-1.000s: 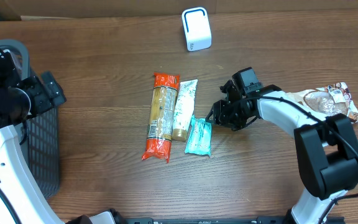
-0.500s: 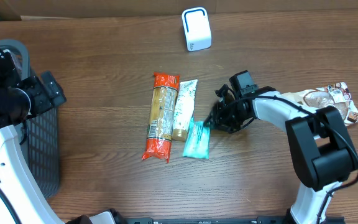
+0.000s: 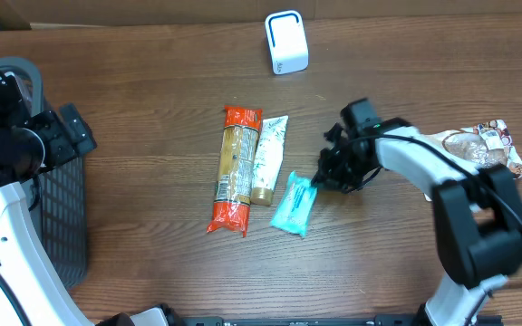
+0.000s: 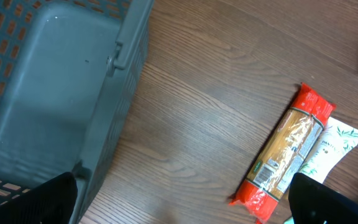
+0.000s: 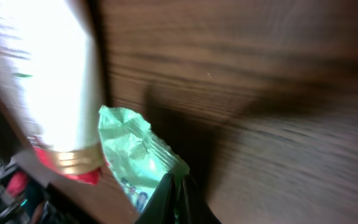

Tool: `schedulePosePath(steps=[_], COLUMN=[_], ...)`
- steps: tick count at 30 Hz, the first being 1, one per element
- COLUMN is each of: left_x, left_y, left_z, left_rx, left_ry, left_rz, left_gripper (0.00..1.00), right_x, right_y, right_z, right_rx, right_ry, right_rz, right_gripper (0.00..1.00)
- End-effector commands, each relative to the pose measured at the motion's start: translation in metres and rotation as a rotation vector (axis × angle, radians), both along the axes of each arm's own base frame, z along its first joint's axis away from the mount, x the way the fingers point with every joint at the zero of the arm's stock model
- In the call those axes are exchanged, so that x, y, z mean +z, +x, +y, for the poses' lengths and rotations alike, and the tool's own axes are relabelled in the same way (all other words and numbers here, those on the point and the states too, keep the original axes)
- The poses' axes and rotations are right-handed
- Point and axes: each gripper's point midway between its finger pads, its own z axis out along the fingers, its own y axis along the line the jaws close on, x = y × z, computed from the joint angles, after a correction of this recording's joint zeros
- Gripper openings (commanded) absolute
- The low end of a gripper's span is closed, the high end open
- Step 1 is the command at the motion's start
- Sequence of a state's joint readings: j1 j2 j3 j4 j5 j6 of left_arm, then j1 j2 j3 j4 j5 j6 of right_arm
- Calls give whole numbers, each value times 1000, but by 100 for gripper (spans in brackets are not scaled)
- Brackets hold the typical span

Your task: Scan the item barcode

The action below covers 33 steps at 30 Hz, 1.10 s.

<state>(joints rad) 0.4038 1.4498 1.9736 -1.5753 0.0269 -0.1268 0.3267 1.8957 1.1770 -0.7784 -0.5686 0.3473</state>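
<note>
A teal snack packet [image 3: 294, 205] lies tilted on the table, right of a white tube [image 3: 268, 158] and an orange pasta pack [image 3: 236, 168]. My right gripper [image 3: 321, 182] is shut on the packet's upper right end. In the right wrist view the crinkled seal of the teal packet [image 5: 138, 158] is pinched between the closed right gripper [image 5: 176, 199], with the white tube [image 5: 48, 81] beside it. The white scanner [image 3: 285, 43] stands at the back. My left gripper [image 4: 188, 202] hangs wide open at the far left, holding nothing.
A dark grey basket [image 3: 57, 195] stands at the left edge, under the left arm; in the left wrist view the basket [image 4: 48, 87] fills the left half and the orange pack [image 4: 288, 149] lies to the right. A printed snack bag [image 3: 478, 145] lies at the far right.
The right gripper moved onto the teal packet's end and closed on it. The packet has swung, its top end now pointing right. The left arm has not moved.
</note>
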Motion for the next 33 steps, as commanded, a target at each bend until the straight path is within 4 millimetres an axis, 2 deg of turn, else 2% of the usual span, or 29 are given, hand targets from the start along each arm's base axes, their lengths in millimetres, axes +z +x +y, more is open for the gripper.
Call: schedulePosePath(steps=[1, 4, 6, 8, 11, 15, 16, 17, 18, 19, 21, 24, 28, 31, 33], left_x=[-1, -1, -1, -1, -1, -1, -1, -1, -1, -1, -1, -1, -1, -1, -1], left_y=[1, 1, 1, 1, 1, 1, 1, 1, 1, 1, 1, 1, 1, 1, 1], left_z=[0, 0, 0, -1, 0, -1, -1, 0, -1, -1, 0, 0, -1, -1, -1], left_rx=[-15, -15, -15, -15, -15, -15, -15, -15, -15, -15, -15, -15, -15, -15, -15], left_ry=[1, 1, 1, 0, 1, 0, 0, 1, 0, 0, 1, 1, 0, 0, 0], left_rz=[1, 1, 1, 2, 1, 1, 2, 1, 1, 1, 1, 1, 2, 2, 1], left_gripper=[100, 100, 100, 100, 100, 100, 100, 100, 100, 100, 100, 100, 100, 100, 100], right_x=[81, 107, 115, 116, 106, 75, 66, 57, 48, 40, 31, 35, 57, 73, 77], right_y=[38, 32, 25, 16, 4, -13, -18, -23, -27, -32, -38, -34, -22, -13, -12], right_z=[-34, -51, -61, -62, -47, -8, -1, 7, 13, 18, 22, 21, 18, 9, 4], right_rx=[-56, -103, -127, -125, -77, 41, 69, 99, 124, 147, 159, 101, 70, 139, 188], right_ry=[-227, -388, -518, -644, -740, -759, -758, -752, -746, -740, -722, -681, -553, -429, -357], right_rz=[-325, -421, -468, -506, -543, -542, -530, -512, -490, -467, -431, -395, -358, -354, -336], right_gripper=[4, 4, 4, 4, 4, 4, 12, 32, 60, 70, 71, 69, 67, 67, 67])
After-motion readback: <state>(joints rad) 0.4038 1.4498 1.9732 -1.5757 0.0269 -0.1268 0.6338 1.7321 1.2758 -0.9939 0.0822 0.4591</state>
